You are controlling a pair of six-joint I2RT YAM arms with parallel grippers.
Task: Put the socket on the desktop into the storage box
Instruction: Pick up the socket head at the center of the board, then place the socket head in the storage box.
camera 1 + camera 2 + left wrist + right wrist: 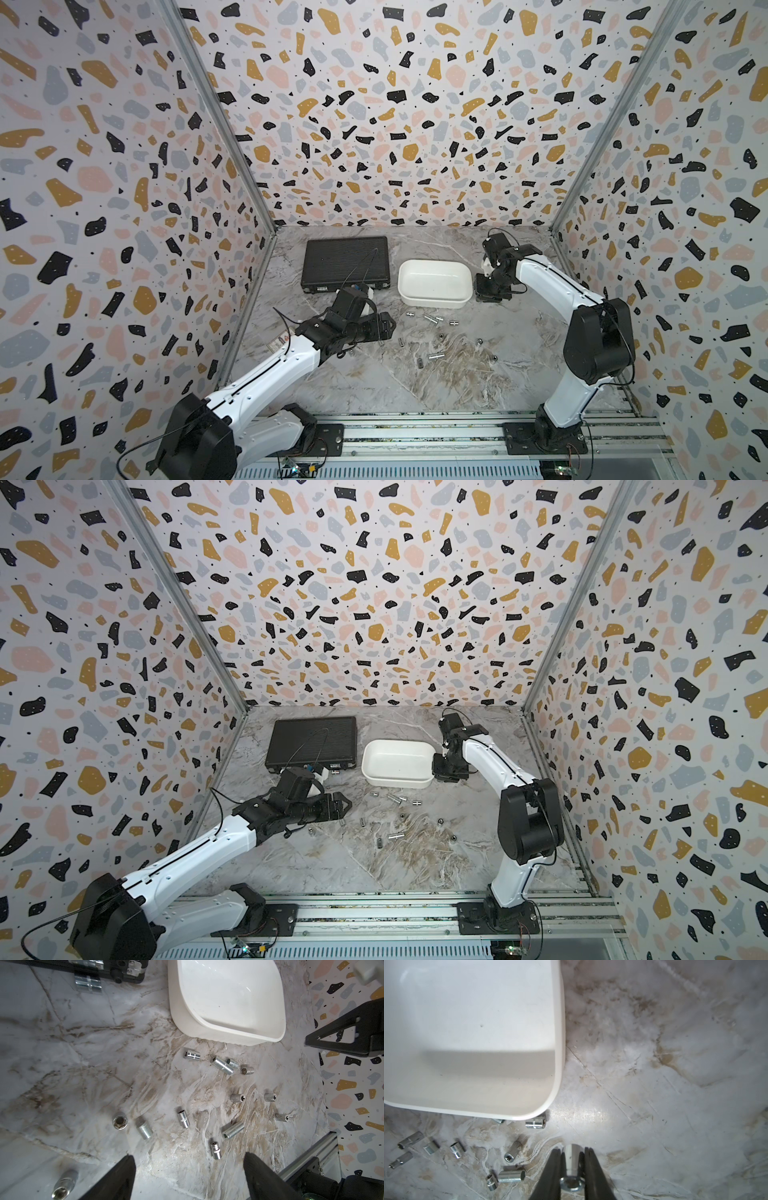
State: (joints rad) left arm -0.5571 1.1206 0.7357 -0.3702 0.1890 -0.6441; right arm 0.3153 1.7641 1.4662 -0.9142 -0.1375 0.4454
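The right fingers [550, 1176] are clamped on a chrome socket [572, 1159], just right of the empty storage box [434, 303] and seemingly low. Swinging left could knock its wall or loosen the slick socket. The left fingers [124, 1180] gape, empty, over loose sockets [184, 1119] on the surface [374, 386].
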